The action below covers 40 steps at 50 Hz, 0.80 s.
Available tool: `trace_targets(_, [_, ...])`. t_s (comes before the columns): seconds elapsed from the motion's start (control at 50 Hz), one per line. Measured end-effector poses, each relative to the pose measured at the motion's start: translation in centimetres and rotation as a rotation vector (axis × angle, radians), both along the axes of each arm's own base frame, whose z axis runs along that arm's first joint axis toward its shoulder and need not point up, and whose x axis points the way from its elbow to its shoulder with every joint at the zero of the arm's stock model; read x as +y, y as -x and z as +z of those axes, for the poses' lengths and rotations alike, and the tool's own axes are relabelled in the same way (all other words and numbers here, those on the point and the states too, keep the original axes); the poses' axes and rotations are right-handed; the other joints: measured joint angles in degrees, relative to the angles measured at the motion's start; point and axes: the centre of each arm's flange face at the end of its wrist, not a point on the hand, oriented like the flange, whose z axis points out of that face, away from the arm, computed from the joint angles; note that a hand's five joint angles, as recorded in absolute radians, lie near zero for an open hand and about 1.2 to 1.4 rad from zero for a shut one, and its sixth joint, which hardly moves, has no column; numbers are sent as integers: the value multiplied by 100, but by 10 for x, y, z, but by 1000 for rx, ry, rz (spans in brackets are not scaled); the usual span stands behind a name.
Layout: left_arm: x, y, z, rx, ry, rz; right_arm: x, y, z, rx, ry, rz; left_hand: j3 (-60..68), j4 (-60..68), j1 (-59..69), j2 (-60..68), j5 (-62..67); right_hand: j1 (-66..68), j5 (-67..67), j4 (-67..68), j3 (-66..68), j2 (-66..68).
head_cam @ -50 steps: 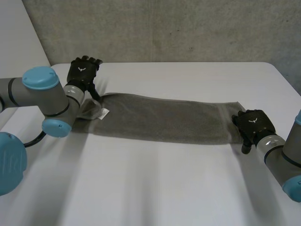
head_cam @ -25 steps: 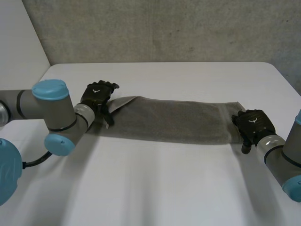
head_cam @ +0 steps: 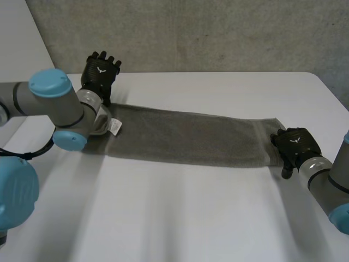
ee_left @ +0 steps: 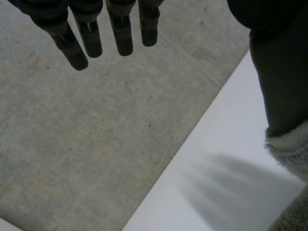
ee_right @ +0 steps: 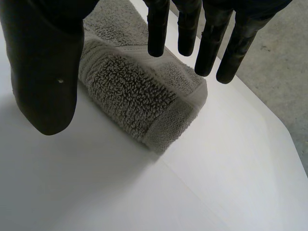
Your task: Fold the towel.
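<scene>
No word or number can be read anywhere. A small white label (head_cam: pixel 115 126) sticks out at the towel's (head_cam: pixel 185 136) end nearest the left edge of the table (head_cam: pixel 218 218); any print on it is too small to make out. The left hand (head_cam: pixel 100 73) and the right hand (head_cam: pixel 294 143) each carry a small white winged emblem on the back, without letters.
</scene>
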Motion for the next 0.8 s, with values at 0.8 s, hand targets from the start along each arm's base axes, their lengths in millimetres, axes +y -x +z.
trace_targets(0.8, [53, -4, -56, 319, -497, -59, 4, -4, -2, 8, -6, 17, -17, 0, -9, 0, -12, 0, -4, 0, 0, 0])
